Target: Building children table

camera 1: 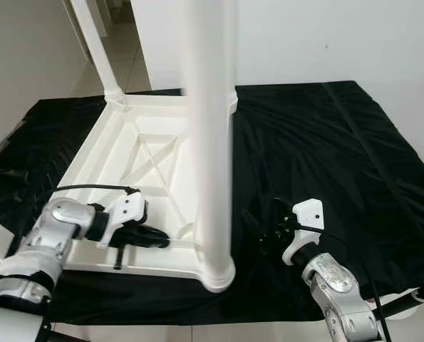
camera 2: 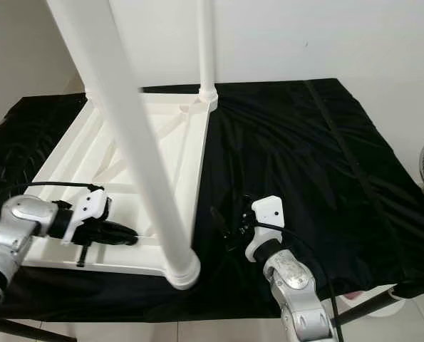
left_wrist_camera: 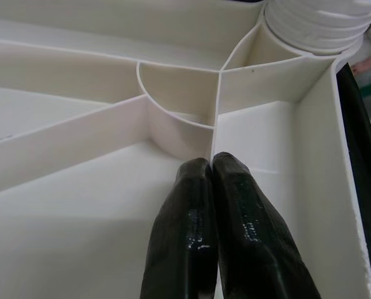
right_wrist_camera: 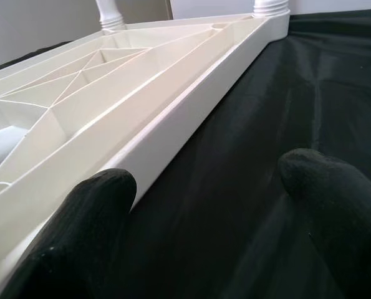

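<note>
White plastic children's table (camera 1: 137, 167) lies upside down on a black cloth, ribbed underside facing up with diagonal cross-braces. Legs stand upright in corner sockets: near leg (camera 1: 210, 142) at the corner closest to the camera, far-left leg (camera 1: 97, 50), far-right leg (camera 2: 206, 46). Near-left corner socket appears filled too.

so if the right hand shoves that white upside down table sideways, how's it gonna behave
The white table is likely stiff: ribs cross-brace its underside. It probably slides rather than tips, lying flat on the glossy black cloth, though that may bunch. The tall legs could wobble. The right hand is open beside its edge.
</note>
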